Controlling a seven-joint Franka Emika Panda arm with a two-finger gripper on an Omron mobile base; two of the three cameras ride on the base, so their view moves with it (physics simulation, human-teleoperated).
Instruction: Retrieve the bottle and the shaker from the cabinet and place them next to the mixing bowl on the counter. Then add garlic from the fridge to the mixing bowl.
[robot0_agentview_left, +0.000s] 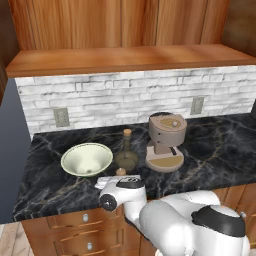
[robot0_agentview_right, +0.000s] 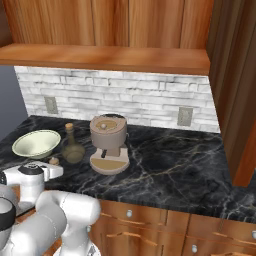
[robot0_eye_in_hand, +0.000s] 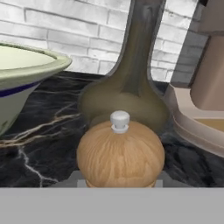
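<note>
A black marble counter with pale veins runs across the middle of the left base view, in front of a white brick wall. On its left part sits a pale green mixing bowl. Just right of the bowl stands a dark olive bottle with a round belly, a thin neck and a cork. Right of the bottle stands a tan coffee machine on a round base. Close in front of the bottle, a round wooden shaker with a small silver knob shows upright in the hand view.
</note>
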